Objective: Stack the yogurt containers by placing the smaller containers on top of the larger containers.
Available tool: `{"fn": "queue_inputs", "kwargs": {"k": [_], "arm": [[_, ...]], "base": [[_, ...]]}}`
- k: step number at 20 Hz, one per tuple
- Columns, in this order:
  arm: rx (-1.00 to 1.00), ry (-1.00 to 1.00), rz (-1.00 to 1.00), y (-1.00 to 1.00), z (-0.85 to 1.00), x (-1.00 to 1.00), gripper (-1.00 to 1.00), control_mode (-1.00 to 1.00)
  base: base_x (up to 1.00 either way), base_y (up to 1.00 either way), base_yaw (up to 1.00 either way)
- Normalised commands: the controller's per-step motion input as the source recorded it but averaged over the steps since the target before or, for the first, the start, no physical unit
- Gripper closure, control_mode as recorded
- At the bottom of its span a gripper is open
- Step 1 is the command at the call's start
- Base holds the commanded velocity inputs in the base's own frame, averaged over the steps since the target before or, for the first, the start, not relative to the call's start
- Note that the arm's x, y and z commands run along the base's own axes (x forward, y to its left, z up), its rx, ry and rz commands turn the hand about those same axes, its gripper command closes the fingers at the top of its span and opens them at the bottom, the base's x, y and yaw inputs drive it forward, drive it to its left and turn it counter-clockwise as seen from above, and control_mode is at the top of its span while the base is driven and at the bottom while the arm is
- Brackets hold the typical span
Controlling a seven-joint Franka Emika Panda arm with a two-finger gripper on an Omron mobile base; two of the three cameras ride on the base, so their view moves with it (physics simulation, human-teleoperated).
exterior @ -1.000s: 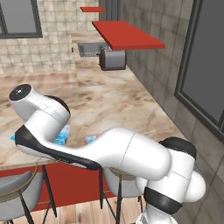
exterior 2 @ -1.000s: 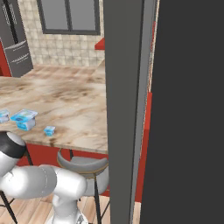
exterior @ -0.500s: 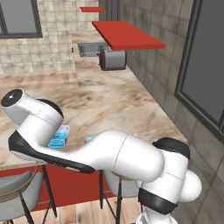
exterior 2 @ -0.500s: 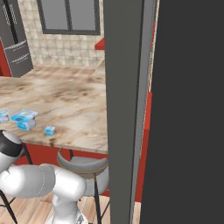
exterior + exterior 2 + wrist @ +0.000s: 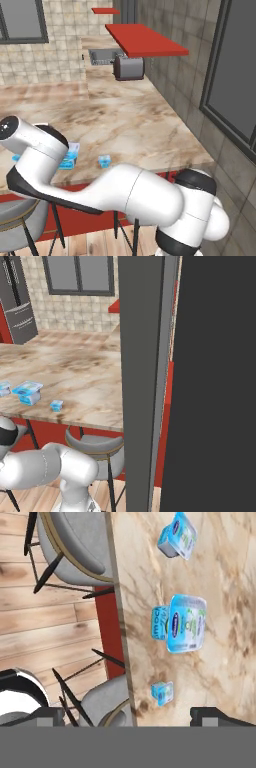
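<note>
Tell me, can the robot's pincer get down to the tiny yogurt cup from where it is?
Probably yes. The pincer hangs open above the counter, and the tiny yogurt cup stands alone just ahead of its fingertips, apart from the widest tub.

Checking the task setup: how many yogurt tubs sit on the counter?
3, in a row near the counter edge: the widest tub in the middle, the mid-sized tub and the tiny cup either side.

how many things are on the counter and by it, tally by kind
yogurt containers: 3 (widest tub, mid-sized tub, tiny cup)
stools: 2 (one, other)
toaster: 1
total: 6
</note>
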Motion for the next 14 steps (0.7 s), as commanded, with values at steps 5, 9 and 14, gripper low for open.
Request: {"fn": "queue_inputs", "kwargs": {"k": [5, 9, 14], "arm": [[0.0, 0.0, 0.0, 0.04, -0.01, 0.13, -1.0, -1.0], [0.0, 0.0, 0.0, 0.11, 0.0, 0.22, -1.0, -1.0], [0.0, 0.0, 0.0, 0.31, -0.01, 0.2, -1.0, -1.0]], "base": [[0.0, 0.0, 0.0], [0.0, 0.0, 0.0], [0.0, 0.0, 0.0]]}}
